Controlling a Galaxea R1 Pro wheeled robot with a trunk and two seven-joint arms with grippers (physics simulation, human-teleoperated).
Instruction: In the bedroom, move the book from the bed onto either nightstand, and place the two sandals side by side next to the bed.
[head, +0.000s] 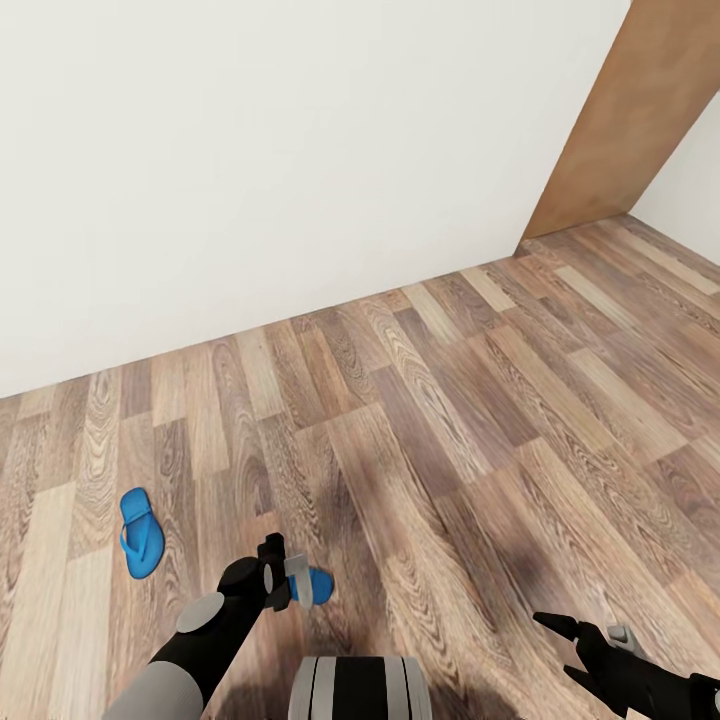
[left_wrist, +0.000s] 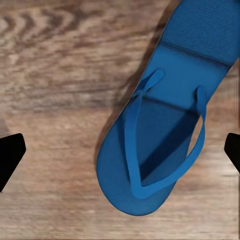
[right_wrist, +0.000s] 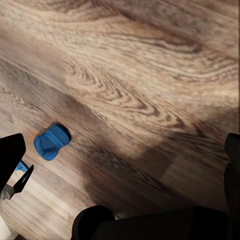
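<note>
Below, the left gripper (head: 285, 572) hangs wide open over a bright blue flat flip-flop (left_wrist: 165, 120) on the wood-plank floor (head: 450, 420). Its twin flip-flop (head: 140, 532) lies well apart; the right gripper (head: 562, 648) is open too.

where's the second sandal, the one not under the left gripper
In the head view, it lies flat on the wood floor at far left, apart from the left gripper.

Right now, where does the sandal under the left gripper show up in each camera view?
Head view: the sandal lies low and left of centre, partly covered by the left gripper.
Left wrist view: the sandal sits between the two open fingertips, straps up.
Right wrist view: it is the small blue shape at the left.
Shared landmark: the wood-plank floor beneath it.
</note>
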